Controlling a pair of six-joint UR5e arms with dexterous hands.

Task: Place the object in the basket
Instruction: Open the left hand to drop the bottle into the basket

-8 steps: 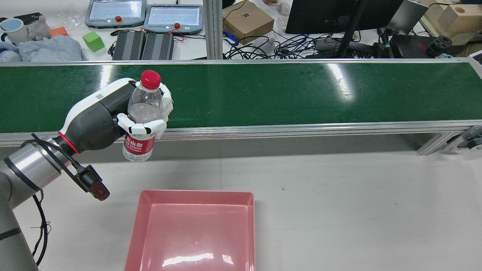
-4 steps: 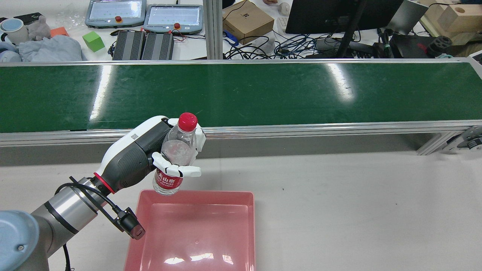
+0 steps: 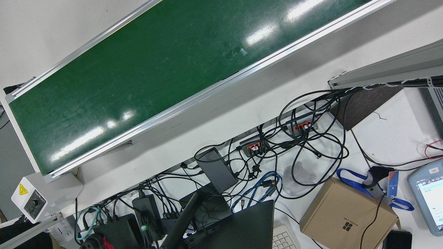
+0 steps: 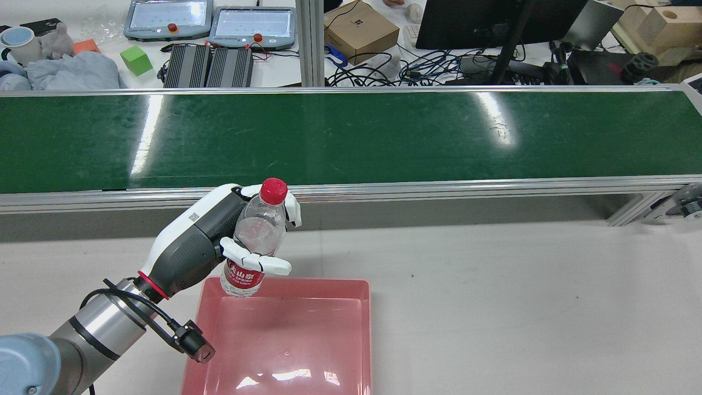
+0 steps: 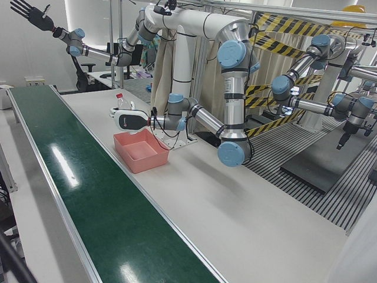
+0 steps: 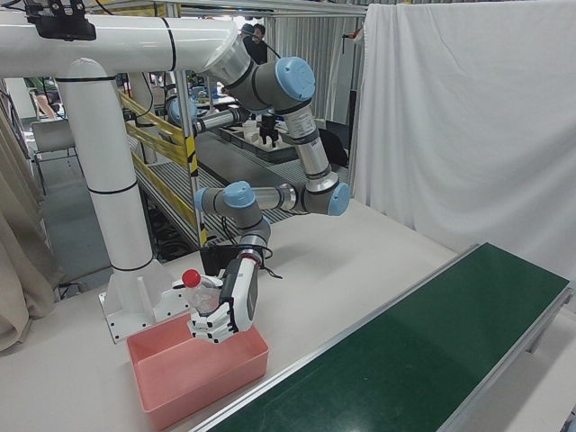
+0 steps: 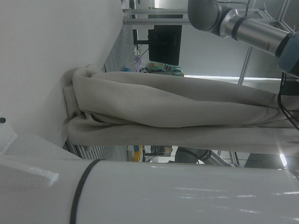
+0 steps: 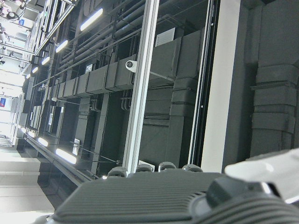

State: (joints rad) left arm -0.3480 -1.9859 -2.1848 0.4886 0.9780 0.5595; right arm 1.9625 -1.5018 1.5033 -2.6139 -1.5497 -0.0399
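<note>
White fingers of the left hand are wrapped around a clear bottle, one crossing its front just above the red label, others curling round behind the neck. The bottle stands nearly upright, its red cap leaning slightly right in the rear view. Its base hangs over the far left corner of the pink basket, at lower centre of that view; contact with the rim cannot be judged. The right-front view shows the same hold, the bottle above the basket's far edge and the hand beside it.

The left arm runs from the hand down to the lower left corner of the rear view, a cable and small black camera module hanging under the wrist.

The basket sits on the pale desk, on the near side of the green belt that spans the frame.

The right hand is raised high in the upper left of the left-front view, fingers spread wide, holding nothing.
</note>
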